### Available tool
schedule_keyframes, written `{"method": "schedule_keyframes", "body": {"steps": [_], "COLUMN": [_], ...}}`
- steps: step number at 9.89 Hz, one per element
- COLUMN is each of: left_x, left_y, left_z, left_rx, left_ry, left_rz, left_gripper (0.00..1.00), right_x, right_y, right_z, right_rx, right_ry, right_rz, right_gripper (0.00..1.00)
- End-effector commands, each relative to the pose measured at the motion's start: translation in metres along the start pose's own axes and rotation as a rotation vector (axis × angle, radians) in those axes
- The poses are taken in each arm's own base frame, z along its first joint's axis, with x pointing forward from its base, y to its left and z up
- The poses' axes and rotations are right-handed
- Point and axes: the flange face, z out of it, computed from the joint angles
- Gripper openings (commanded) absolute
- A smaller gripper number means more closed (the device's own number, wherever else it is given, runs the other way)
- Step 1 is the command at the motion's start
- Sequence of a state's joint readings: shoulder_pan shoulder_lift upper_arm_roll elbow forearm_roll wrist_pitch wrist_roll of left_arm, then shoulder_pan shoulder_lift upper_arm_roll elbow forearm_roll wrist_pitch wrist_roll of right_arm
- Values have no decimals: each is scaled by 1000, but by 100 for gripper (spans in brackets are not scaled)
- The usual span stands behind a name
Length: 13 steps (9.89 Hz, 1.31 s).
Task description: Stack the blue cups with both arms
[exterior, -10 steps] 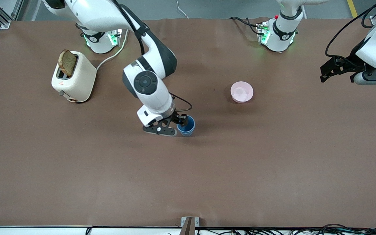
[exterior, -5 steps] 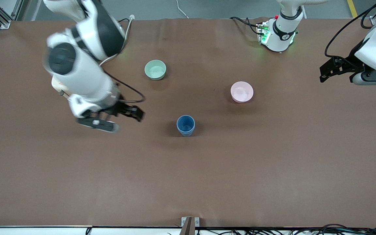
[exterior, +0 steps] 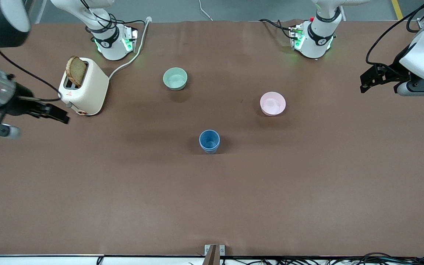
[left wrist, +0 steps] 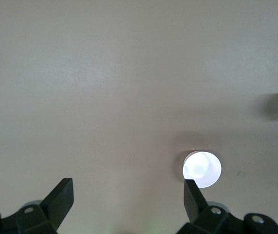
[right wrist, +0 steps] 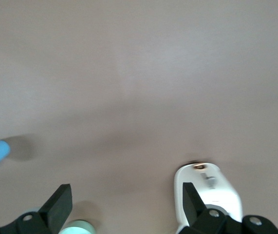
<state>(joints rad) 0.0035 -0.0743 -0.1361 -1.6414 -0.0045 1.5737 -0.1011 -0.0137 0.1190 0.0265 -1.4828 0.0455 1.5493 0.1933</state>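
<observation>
No words or numbers can be read anywhere. The toaster point(exterior: 83, 86) has a small red mark on its side, but it is too tiny to make out. It sits close to the right gripper's point(exterior: 31, 119) fingers point(exterior: 55, 114).

A wide table point(exterior: 307, 191) covered in matte brown sheeting fills nearly the whole front view. Above the table's top edge runs a strip of grey floor point(exterior: 234, 9) with a yellow line point(exterior: 397, 9) at one end. Along the table's lower edge sit a small metal bracket point(exterior: 214, 250) and a tangle of dark cables point(exterior: 344, 260). Lighting is soft and even.
</observation>
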Motion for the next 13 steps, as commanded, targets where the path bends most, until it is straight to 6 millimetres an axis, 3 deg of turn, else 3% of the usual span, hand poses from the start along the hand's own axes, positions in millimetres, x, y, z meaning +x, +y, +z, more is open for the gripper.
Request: {"method": "schedule_keyframes", "body": {"steps": [1, 2, 3, 4, 5, 7, 9, 13], "left_x": [13, 14, 14, 14, 14, 14, 12, 12], "left_y": [-1, -1, -2, -1, 0, -1, 2, 1], "left_z": [6, 7, 6, 7, 8, 8, 10, 14], "left_rx": [-10, -10, -10, -10, -10, -10, -7, -8], "left_ry": [-6, -7, -6, -9, -10, -12, -28, -42], "left_rz": [10, 10, 10, 12, 12, 13, 27, 67], "left_gripper": [100, 100, 100, 100, 100, 100, 100, 100], "right_x": [-19, -22, -23, -26, -27, -26, -27, -29], "right_y": [62, 85, 89, 82, 88, 99, 89, 92], "right_z": [-21, -31, -36, -59, -75, -75, -73, -70], "right_rx": [-6, -5, -7, -9, -9, 1, -13, -12], "right_ry": [36, 53, 64, 92, 78, 74, 62, 39], "right_rz": [-31, -55, -114, -129, -119, -99, -118, -108], "right_gripper": [100, 100, 100, 100, 100, 100, 100, 100]}}
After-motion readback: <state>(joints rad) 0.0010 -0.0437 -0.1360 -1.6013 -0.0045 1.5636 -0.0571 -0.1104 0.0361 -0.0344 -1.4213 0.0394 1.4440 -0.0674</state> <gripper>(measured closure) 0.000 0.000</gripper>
